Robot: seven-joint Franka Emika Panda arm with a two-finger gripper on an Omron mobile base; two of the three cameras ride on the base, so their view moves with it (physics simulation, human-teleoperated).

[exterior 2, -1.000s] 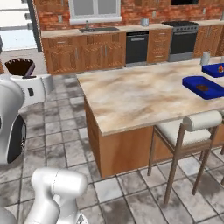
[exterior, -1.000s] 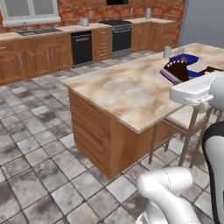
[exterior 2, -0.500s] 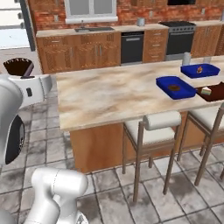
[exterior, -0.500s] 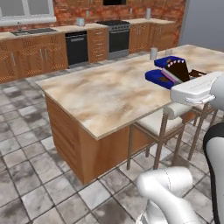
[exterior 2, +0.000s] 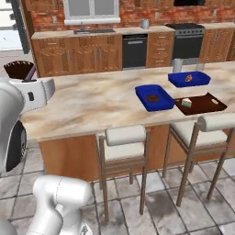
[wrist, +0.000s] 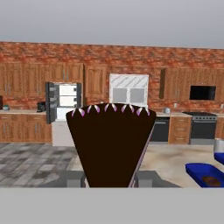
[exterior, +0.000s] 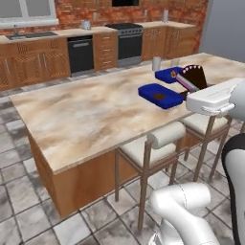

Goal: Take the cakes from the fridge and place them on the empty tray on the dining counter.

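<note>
The desk (exterior 2: 92, 98) has a beige marbled stone top with a soft satin sheen, and brown wood panel sides with visible grain. On it, the two blue trays (exterior 2: 154, 97) look like smooth glossy plastic, while the dark brown tray (exterior 2: 204, 104) beside them reads as matt wood. The stools (exterior 2: 124, 142) tucked against the desk have thin brown wooden frames and cream padded cushions. The floor (exterior: 28, 191) around the desk is rough grey stone tile. Behind it, red brick wall (wrist: 109, 57) and wood cabinets (exterior 2: 78, 57).
</note>
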